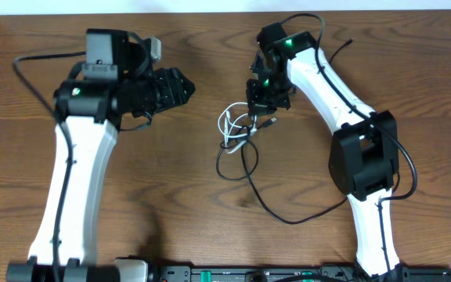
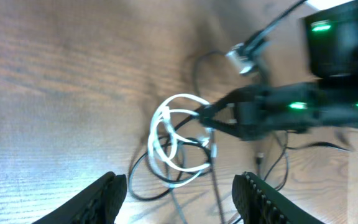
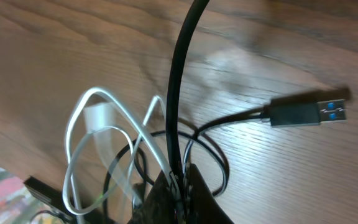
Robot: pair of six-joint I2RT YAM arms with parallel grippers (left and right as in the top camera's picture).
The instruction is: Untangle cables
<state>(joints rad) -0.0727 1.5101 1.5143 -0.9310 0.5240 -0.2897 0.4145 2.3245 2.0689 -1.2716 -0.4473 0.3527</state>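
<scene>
The cables lie tangled mid-table: a white cable coiled in loops, and thin black cables looping under it and trailing toward the front. My right gripper is shut on the tangle's right side. In the right wrist view its jaws pinch a black cable together with a strand of the white cable, and a black USB plug lies beyond. My left gripper is open, left of the tangle and apart from it. In the left wrist view the left gripper frames the white coil.
The thicker black wires of the arms run along the right arm and over the left arm. A silver plug hangs near the right arm. The table's front edge carries a black rail.
</scene>
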